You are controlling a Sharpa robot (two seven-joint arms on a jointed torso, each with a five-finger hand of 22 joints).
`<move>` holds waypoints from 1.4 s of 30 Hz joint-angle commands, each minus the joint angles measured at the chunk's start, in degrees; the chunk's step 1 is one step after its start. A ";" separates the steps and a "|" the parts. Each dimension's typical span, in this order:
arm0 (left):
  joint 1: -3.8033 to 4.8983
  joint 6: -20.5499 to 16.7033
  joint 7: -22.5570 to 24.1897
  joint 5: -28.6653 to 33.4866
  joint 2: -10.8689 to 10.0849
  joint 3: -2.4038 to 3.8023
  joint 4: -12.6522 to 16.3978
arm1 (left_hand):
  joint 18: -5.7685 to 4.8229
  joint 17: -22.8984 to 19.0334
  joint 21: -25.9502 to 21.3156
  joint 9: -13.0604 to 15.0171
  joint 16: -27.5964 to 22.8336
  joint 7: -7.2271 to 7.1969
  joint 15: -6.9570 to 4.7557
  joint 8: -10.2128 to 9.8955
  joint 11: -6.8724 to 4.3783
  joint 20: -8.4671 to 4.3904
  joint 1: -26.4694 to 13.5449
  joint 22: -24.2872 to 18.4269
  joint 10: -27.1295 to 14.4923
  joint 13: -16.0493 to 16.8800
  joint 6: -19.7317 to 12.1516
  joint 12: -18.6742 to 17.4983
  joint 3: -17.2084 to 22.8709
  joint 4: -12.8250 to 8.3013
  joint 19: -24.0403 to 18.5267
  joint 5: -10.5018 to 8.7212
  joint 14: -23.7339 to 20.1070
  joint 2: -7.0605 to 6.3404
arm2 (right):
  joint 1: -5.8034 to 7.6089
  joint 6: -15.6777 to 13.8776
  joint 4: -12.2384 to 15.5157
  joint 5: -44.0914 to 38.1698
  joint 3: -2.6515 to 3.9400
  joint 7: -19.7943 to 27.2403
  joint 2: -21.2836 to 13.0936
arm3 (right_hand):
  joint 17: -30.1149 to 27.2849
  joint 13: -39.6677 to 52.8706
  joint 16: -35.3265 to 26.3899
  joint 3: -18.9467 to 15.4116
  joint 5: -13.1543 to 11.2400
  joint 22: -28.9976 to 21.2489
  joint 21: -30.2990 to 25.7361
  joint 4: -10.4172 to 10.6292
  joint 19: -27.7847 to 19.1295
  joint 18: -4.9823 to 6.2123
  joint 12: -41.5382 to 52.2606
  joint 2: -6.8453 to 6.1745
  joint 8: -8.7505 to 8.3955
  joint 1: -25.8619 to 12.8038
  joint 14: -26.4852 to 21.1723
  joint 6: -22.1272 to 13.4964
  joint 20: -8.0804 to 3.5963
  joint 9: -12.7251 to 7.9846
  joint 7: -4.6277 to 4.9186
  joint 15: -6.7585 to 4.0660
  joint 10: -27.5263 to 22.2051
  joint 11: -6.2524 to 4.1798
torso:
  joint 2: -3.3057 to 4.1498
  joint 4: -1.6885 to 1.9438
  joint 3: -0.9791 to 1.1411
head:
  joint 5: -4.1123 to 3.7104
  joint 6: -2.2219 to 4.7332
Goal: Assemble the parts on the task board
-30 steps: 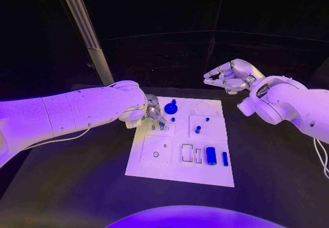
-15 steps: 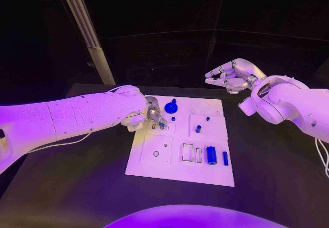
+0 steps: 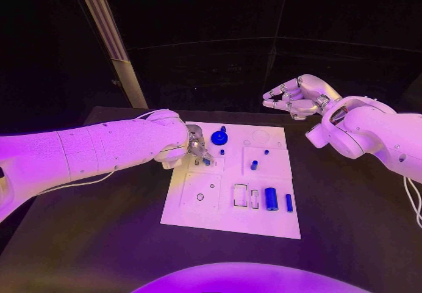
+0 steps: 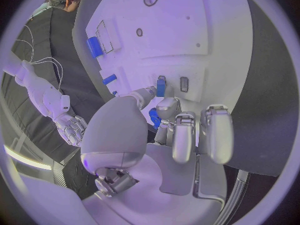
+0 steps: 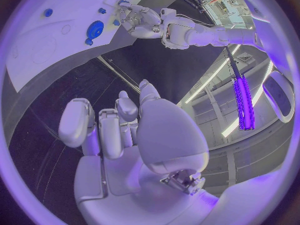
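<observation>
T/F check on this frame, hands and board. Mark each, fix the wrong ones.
1. The left hand is at the task board's far left area, by a small blue part. True.
2. The right hand holds a blue part. False: it is raised beyond the board, fingers curled, holding nothing.
3. A round blue disc part sits near the board's far edge. True.
4. The blue cylinder lies off the board on the black table. False: it lies on the board, near its right edge.
</observation>
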 commanded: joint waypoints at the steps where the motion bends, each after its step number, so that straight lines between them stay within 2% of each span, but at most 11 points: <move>1: -0.13 2.43 -1.19 -0.90 -0.19 -0.12 0.24 | -0.75 15.09 0.19 0.30 0.18 -0.34 -0.02 0.53 -0.18 -0.20 -0.62 1.93 0.41 -0.03 -0.02 0.17 10.48 -9.93 0.75 0.64 5.96 0.09 | 0.11 0.45 -0.06 -0.10 0.04 0.56 0.10 | 3.66 -0.02 -0.36 -0.36 0.40 -0.05 -0.37 -0.10 -0.04 0.71 -0.24 0.13 0.18 0.02 3.31 -0.21 -0.24 0.05 -0.27 0.10 -0.38 0.00 | 0.00 0.03 0.02 | 0.08 0.04; 19: -0.12 3.47 -1.53 -0.90 0.21 -0.13 -0.15 | -0.79 15.09 0.28 0.99 0.18 -0.88 -0.32 1.50 -0.57 -0.47 -2.25 2.19 0.92 0.35 0.30 0.58 10.86 -9.55 0.84 1.49 5.96 -0.42 | 0.11 0.44 -0.21 -0.10 0.04 0.63 0.18 | 3.66 -0.02 -0.36 -0.36 0.40 -0.05 -0.37 -0.10 -0.04 0.71 -0.24 0.13 0.18 0.02 3.31 -0.21 -0.24 0.05 -0.27 0.10 -0.38 0.00 | 0.01 0.01 0.02 | 0.03 -0.10; 24: -0.11 3.73 -1.48 -0.89 0.77 -0.13 -0.86 | -0.85 15.09 0.42 1.27 0.18 -1.40 -0.61 1.90 -0.93 -0.72 -3.72 2.50 1.31 0.71 0.70 0.99 10.09 -8.65 0.97 1.36 5.96 -0.48 | 0.11 0.42 -0.23 -0.10 0.04 0.65 0.28 | 3.66 -0.02 -0.36 -0.36 0.40 -0.05 -0.37 -0.10 -0.04 0.71 -0.24 0.13 0.18 0.02 3.31 -0.21 -0.24 0.05 -0.27 0.10 -0.38 0.00 | -0.01 0.01 0.07 | 0.05 -0.07; 31: -0.10 4.53 -1.48 -0.88 1.70 -0.13 -1.98 | -0.93 15.09 0.58 1.40 0.18 -2.11 -1.11 2.16 -1.50 -1.18 -6.40 2.92 1.96 1.87 1.89 2.14 6.95 -6.73 1.16 1.21 5.96 -0.60 | 0.11 0.43 -0.21 -0.10 0.04 0.65 0.39 | 3.54 -0.14 -0.45 -0.42 0.44 -0.10 -0.40 -0.06 -0.05 0.71 -0.37 0.19 0.19 0.01 3.28 -0.21 -0.24 0.05 -0.27 0.10 -0.46 0.00 | 0.02 -0.03 0.06 | 0.08 -0.14; 42: -0.11 5.13 -1.35 -0.88 2.79 -0.19 -3.45 | -1.04 15.09 0.82 1.39 0.18 -2.39 -1.37 2.13 -1.76 -1.49 -8.64 3.46 2.31 2.59 2.87 2.84 3.96 -4.87 1.42 1.18 5.96 -0.50 | 0.11 0.44 -0.20 -0.10 0.04 0.69 0.57 | 3.66 -0.16 -0.37 -0.47 0.45 -0.07 -0.39 0.00 -0.03 0.71 -0.39 0.23 0.19 -0.03 3.31 -0.21 -0.24 0.05 -0.27 0.10 -0.47 0.00 | 0.01 0.03 0.03 | 0.03 -0.17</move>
